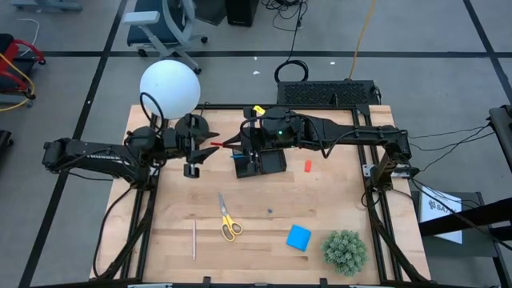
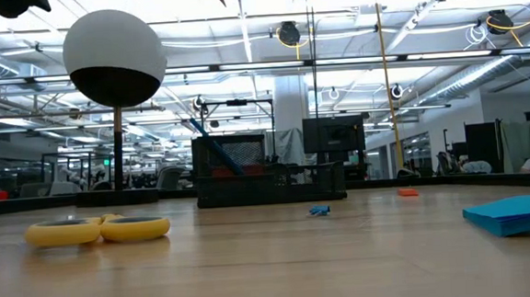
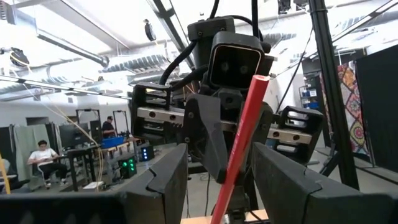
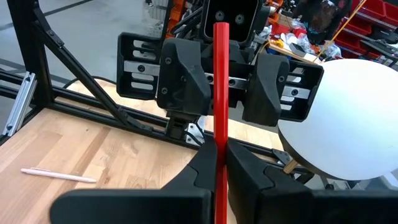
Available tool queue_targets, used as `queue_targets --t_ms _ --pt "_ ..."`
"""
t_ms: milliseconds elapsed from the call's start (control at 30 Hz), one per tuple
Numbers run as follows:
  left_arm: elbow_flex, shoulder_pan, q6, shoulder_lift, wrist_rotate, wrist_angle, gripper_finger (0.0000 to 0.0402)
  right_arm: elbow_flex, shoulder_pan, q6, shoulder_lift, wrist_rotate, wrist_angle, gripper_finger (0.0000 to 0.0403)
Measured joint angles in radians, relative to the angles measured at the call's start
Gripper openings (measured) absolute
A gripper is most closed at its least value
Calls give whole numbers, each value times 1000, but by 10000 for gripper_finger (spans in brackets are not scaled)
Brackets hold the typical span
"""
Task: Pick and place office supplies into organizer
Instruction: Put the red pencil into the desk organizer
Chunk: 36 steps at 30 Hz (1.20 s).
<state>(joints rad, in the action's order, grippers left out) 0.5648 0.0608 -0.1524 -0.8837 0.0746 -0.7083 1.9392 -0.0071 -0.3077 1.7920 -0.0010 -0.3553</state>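
Right tool [image 4: 216,163] shut on red pencil [image 4: 221,93]; left tool [image 3: 219,167] open around it; pencil's lower end cut off

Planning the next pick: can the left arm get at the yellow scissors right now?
Probably yes: the left gripper is open and empty, the right gripper holds the red pen, and nothing lies around the scissors.

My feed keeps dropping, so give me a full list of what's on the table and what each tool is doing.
Red pen: 1, held in the air between the arms
Organizer: 1, black, table's middle back
Scissors: 1, yellow-handled, front middle
Pencil: 1, pale, front left
Notepad: 1, blue, front right
Eraser: 1, red, right of organizer
Plant ball: 1, green, front right corner
Lamp: 1, white globe, back left
Left tool: open around the pen
Right tool: shut on the pen
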Motion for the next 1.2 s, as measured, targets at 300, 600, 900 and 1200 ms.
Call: queue_targets --t_ms 300,600,900,1200 --pt "0 0 11 0 4 -33 175 0 0 0 0 0 0 18" --pt "0 0 27 -51 6 -104 175 0 0 2 9 0 6 18" --pt "0 0 27 -72 8 -142 175 0 0 4 23 -2 11 18" --pt "0 0 27 -72 13 -139 174 0 0 -3 23 -24 48 18"
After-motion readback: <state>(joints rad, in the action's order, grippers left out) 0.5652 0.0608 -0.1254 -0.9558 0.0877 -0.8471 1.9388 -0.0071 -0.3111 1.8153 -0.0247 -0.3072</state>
